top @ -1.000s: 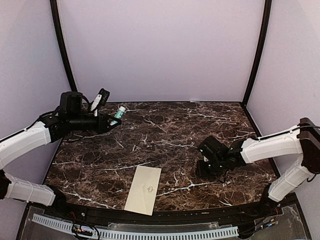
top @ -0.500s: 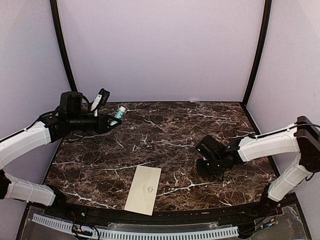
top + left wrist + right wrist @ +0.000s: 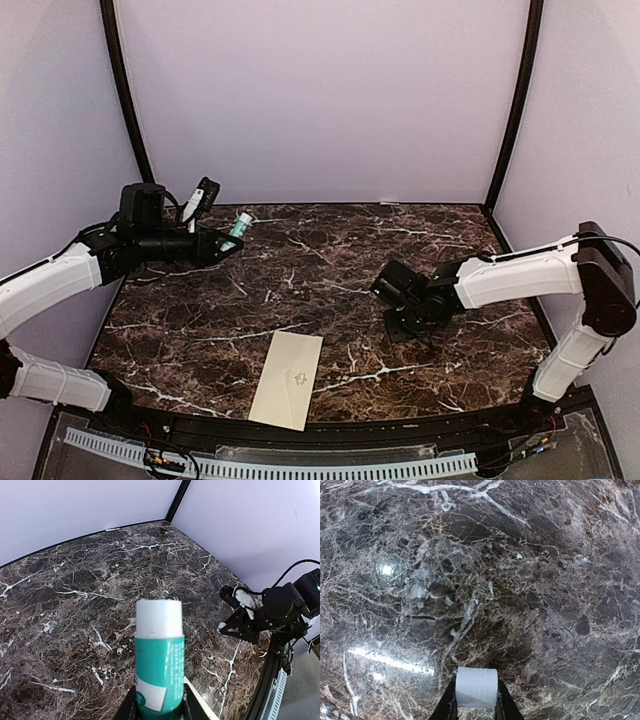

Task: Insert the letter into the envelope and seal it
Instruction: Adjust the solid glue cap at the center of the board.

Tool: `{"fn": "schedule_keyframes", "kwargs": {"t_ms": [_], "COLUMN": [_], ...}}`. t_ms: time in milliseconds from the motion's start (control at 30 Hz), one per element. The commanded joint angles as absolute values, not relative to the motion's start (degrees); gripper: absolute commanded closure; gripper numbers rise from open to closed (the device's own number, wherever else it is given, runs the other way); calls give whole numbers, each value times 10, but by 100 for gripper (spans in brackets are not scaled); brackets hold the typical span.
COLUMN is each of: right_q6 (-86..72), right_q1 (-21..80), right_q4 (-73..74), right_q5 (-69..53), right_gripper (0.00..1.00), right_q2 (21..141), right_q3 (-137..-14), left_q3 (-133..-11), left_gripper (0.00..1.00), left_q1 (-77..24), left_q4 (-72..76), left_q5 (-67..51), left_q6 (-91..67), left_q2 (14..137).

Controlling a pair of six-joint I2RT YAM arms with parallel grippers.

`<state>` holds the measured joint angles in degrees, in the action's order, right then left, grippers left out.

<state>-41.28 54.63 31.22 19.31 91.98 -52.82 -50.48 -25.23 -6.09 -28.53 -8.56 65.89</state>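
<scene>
The cream envelope [image 3: 288,378] lies flat near the table's front edge, a small emblem on its upper face; its edge [image 3: 202,702] also shows in the left wrist view. The letter is out of view. My left gripper [image 3: 228,243] hovers over the far left of the table, shut on a teal glue stick [image 3: 159,665] with a white top that points up and to the right. My right gripper [image 3: 398,326] hangs right of the envelope and well apart from it, pointing down at the marble. It is shut on a small white ridged cylinder [image 3: 476,686] that looks like a cap.
Dark marble tabletop [image 3: 330,260] is enclosed by lilac walls with black corner posts [image 3: 510,110]. A white perforated rail [image 3: 270,465] runs along the near edge. In the left wrist view the right arm [image 3: 280,607] stands at the table's right side.
The right gripper has moved left and slightly farther back over the table. The left arm, the glue stick and the envelope have not moved.
</scene>
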Motion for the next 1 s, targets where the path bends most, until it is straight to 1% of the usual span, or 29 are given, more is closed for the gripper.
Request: {"fn": "schedule_keyframes", "kwargs": {"t_ms": [0, 167, 367, 400, 567, 667, 733, 800, 967], "right_q6": [-393, -400, -404, -404, -402, -400, -399, -397, -397], "right_q1": [564, 576, 595, 599, 608, 613, 616, 619, 625], "right_q4": [390, 432, 462, 466, 471, 466, 463, 460, 449], "right_q5": [267, 314, 344, 347, 340, 330, 322, 316, 298], "right_gripper": [86, 86, 83, 82, 70, 61, 57, 55, 55], "right_q2": [964, 1005, 1043, 1049, 1067, 1068, 1066, 1063, 1057], "right_q3": [-572, -607, -638, -643, -653, -655, -657, -659, -661], "left_q3": [-497, -497, -497, -497, -497, -497, -497, -497, -497], "left_gripper": [100, 100, 100, 100, 100, 100, 100, 100, 100], "left_q1": [-251, -251, -251, -251, -251, -251, -252, -251, -252], "left_q4": [-53, -53, -53, -53, -53, -53, -52, -52, -53], "left_q5": [-297, -299, -299, -299, -300, -300, -300, -300, -300], "left_q6": [-82, -83, -83, -83, -84, -84, -84, -84, -84], "left_q2": [649, 649, 649, 649, 649, 650, 650, 650, 650]}}
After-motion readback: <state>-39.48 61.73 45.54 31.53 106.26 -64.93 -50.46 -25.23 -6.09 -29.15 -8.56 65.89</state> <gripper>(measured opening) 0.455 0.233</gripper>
